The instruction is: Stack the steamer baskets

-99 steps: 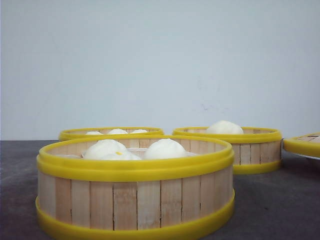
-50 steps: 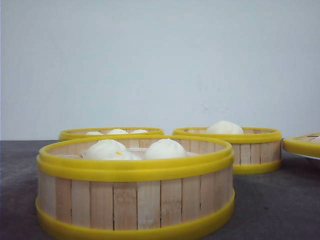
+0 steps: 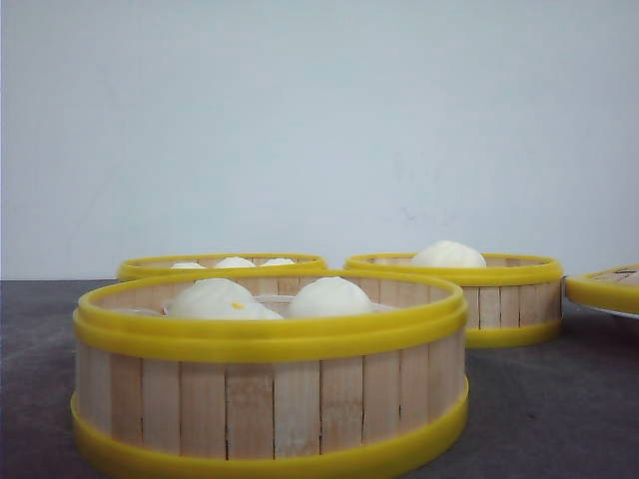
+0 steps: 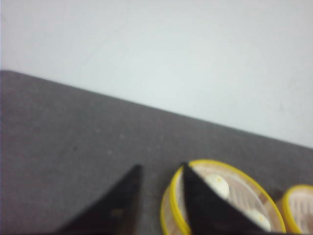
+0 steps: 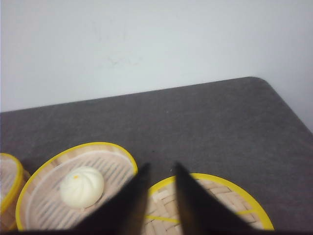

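- Three steamer baskets (image 3: 270, 374) (image 3: 222, 265) (image 3: 499, 289) are set unstacked on the grey bench (image 3: 559, 399), one nearest its front edge.
- The left end effector (image 4: 159, 169) and right end effector (image 5: 162, 167) are held narrowly parted, empty.

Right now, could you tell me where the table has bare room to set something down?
Bare grey table lies behind the one-bun basket and the woven lid, up to the wall. Another free patch lies beside the far-left basket, toward the table's left edge. The middle is crowded: the near basket sits close before both others.
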You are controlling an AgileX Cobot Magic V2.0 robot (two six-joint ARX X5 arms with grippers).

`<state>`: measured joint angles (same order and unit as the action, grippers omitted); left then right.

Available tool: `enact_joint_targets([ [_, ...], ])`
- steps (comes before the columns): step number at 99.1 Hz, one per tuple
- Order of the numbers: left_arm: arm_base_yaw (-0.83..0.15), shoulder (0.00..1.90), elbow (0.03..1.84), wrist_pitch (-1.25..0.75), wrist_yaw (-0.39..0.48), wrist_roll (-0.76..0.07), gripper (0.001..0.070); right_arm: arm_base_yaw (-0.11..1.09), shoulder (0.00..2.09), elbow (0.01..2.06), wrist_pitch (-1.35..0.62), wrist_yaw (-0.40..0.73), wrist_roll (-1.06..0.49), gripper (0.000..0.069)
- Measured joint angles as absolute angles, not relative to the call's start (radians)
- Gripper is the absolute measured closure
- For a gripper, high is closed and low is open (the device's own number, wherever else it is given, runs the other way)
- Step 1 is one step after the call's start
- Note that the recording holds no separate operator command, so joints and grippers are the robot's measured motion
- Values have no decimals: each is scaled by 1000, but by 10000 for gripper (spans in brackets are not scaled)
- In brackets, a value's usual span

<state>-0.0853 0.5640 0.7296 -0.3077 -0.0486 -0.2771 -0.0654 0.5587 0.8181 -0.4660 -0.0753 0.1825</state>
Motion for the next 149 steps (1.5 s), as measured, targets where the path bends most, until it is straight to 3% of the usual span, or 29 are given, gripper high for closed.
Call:
enact_joint_targets([
  [8, -85, 588, 730, -304, -25, -271, 397, -61, 558, 818, -457, -78, 183, 375],
  [22, -86, 664, 730, -264, 31, -264, 365, -52, 564, 818, -429, -82, 183, 326],
  [45, -120, 881, 772, -229, 58, -256, 363, -22, 619, 818, -420, -110, 183, 319],
  [100, -159, 1557, 1237, -404, 65, -171, 363, 41, 739, 818, -406, -131, 183, 319],
  [149, -169, 1839, 1337, -415, 67, -167, 385, 45, 756, 818, -403, -131, 179, 319],
])
